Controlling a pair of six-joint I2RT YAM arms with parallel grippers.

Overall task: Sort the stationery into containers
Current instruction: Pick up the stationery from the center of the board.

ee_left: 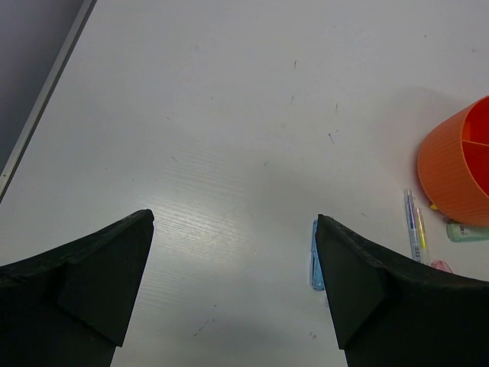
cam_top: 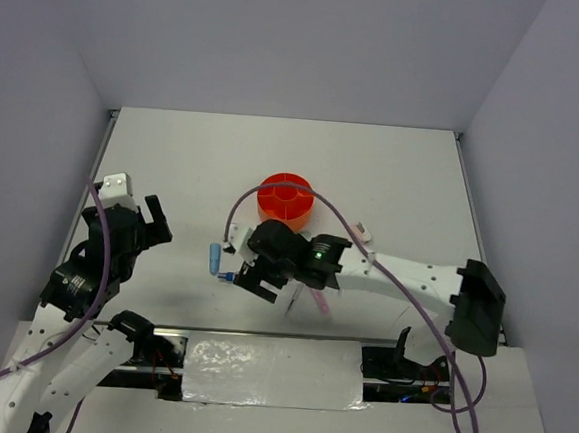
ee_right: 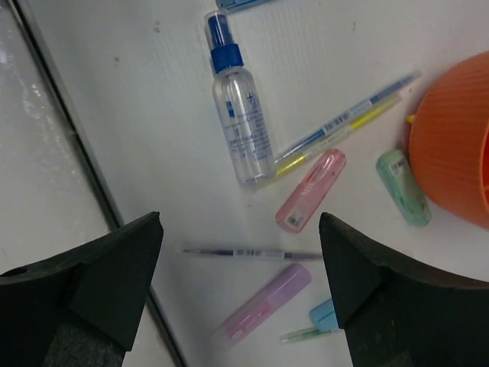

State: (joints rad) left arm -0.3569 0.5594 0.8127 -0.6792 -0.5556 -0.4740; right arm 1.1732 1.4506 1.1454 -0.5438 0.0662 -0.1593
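- Right end effector (ee_right: 241,229): fingers apart, nothing held, hovering over the table (ee_right: 153,92).
- Under its gap: thin dark pen (ee_right: 252,252) lying crosswise, with a lilac-pink marker (ee_right: 263,306) just behind it.
- Ahead: pink marker (ee_right: 311,189), clear spray bottle (ee_right: 243,126), two thin pens (ee_right: 348,122) side by side.
- Ahead-right: green marker (ee_right: 403,187) just beside the orange organiser (ee_right: 451,153).
- Left end effector (ee_left: 233,218): fingers apart, empty. A blue marker (ee_left: 314,264) lies by its right finger, the organiser far right.

Test lab: white table (cam_top: 173,167) boxed by grey walls (cam_top: 304,37).
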